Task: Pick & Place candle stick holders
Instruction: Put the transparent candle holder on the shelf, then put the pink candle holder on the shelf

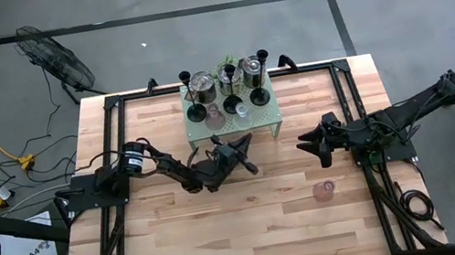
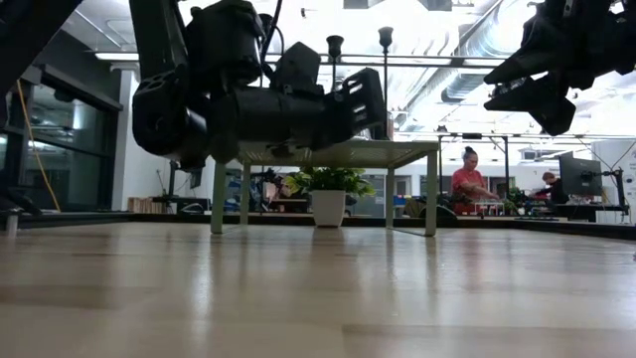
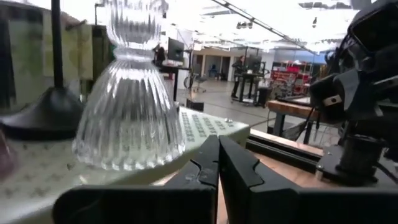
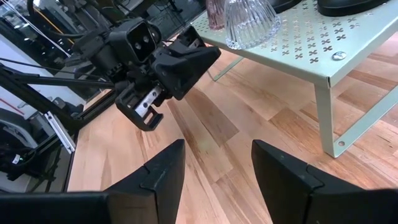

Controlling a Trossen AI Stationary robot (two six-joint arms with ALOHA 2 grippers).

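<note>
The butcher-block wooden table (image 1: 226, 230) carries a pale green perforated metal rack (image 1: 268, 121) on thin legs near its far edge, and most of the candle stick holders stand crowded on that rack, with a leafy plant (image 1: 224, 65) on the table at its back.

The black slim-stemmed holders (image 1: 193, 96) are the tallest: matte, stiff, with narrow stems over round flared bases. I judge them top-heavy and easy to tip, best pinched low on the stem just above the base. The shiny silver cups (image 1: 252, 71) are rounded, polished metal; they look slippery, so a grip across the narrower neck should hold better than one on the belly.

The clear ribbed glass holder (image 3: 129, 106) sits near the rack's front edge, bell-shaped below a pinched waist. It is rigid, brittle and probably heavy for its size; the fluted waist is the natural place to close on, with gentle force. A tiny pink glass holder (image 1: 324, 190) stands alone on the bare wood toward the right side, light and fragile.

The left gripper (image 1: 237, 154) hovers just in front of the rack, level with the clear glass, its fingers (image 3: 208, 165) pressed together and empty. The right gripper (image 1: 315, 143) hangs above the table right of the rack, fingers (image 4: 165, 168) spread, holding nothing
</note>
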